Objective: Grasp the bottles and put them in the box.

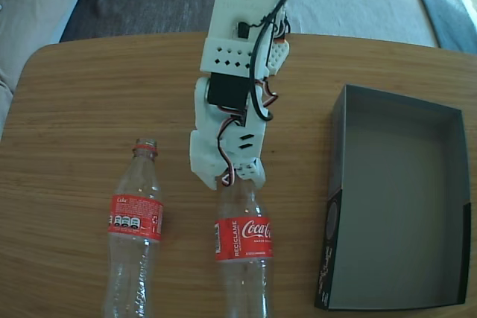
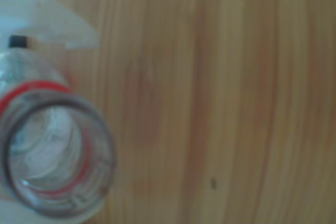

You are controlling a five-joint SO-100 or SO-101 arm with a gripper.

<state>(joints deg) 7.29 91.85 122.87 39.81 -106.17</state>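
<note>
White robot hand sits over the right clear plastic bottle's neck to grab it; grip unclear.

Table: wood-grain surface, smooth with a low sheen. Left of the box, two bottles, side by side: clear, glossy plastic with red printed labels; the open mouth shows a glassy rim. The box itself: matt card, black outside, grey inside. Gripper: white moulded plastic, matt, with black cables. Behind the table, soft grey cloth.
</note>
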